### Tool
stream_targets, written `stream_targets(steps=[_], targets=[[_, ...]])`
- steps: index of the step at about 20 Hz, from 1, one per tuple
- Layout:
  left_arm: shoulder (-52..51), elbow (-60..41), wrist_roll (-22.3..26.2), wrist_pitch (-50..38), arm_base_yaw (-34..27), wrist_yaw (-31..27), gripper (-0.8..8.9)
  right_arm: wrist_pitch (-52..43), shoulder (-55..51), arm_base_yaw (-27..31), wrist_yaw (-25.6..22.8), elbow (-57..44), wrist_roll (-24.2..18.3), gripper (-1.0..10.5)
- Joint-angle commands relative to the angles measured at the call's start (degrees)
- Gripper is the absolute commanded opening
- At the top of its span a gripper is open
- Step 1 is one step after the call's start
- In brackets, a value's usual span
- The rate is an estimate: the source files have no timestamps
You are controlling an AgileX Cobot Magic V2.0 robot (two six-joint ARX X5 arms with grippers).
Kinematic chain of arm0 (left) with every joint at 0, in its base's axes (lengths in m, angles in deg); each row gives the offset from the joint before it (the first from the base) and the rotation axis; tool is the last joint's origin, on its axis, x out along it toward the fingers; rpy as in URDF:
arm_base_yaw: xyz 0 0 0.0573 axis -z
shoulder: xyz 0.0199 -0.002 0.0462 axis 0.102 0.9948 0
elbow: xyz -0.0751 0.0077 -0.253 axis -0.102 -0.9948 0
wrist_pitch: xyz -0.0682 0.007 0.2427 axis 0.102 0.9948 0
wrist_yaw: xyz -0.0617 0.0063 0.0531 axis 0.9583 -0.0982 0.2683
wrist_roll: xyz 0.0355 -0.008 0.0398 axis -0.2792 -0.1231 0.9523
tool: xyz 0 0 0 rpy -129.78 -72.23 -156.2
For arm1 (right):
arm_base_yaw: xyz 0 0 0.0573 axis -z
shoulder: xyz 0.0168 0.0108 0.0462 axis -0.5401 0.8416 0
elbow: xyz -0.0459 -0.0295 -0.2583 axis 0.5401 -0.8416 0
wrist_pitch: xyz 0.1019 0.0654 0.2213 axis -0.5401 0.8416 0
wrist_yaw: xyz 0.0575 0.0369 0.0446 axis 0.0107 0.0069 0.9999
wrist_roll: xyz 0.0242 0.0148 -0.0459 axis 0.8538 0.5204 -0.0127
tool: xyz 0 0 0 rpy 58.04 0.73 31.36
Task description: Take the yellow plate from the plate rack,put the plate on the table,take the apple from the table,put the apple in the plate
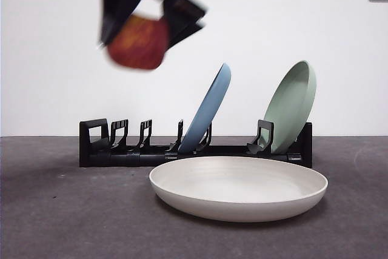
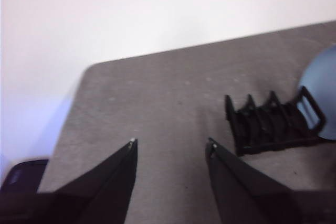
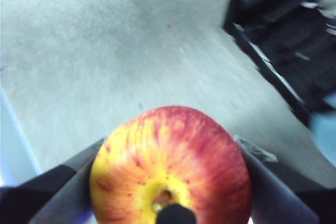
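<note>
The cream yellow plate lies flat on the table in front of the plate rack. My right gripper is shut on the red and yellow apple and holds it high in the air, above the rack's left end and left of the plate; the front view blurs it. The right wrist view shows the apple between the jaws, with the rack beyond. My left gripper is open and empty over bare table, with the rack off to one side.
A blue plate and a pale green plate stand tilted in the rack behind the cream plate. The blue plate's edge shows in the left wrist view. The table's far edge meets a white wall.
</note>
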Motion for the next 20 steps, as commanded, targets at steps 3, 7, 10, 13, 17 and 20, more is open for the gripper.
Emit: stream_targets(steps=[3, 7, 10, 13, 17, 20], targets=[[3.9, -0.3, 0.3, -1.6, -0.1, 0.7, 2.2, 10.1, -6.1, 6.5, -0.1, 0.0, -0.3, -0.1], [6.4, -0.3, 0.3, -1.9, -0.1, 2.6, 2.2, 21.0, -6.4, 14.8, 0.0, -0.6, 3.1, -0.1], [6.7, -0.3, 0.4, -2.7, -0.2, 3.6, 2.2, 18.8, -6.4, 17.1, 0.1, -5.0, 5.4, -0.1], [6.7, -0.3, 0.7, -3.1, -0.2, 3.6, 2.2, 11.4, -6.4, 17.0, 0.2, -12.1, 7.3, -0.1], [6.7, -0.3, 0.7, -3.1, -0.2, 3.6, 2.2, -5.2, -6.1, 14.0, 0.1, -23.9, 9.6, -0.1], [6.7, -0.3, 0.7, -3.2, -0.2, 3.6, 2.2, -11.7, -4.3, 12.2, 0.0, -28.2, 10.1, -0.1]])
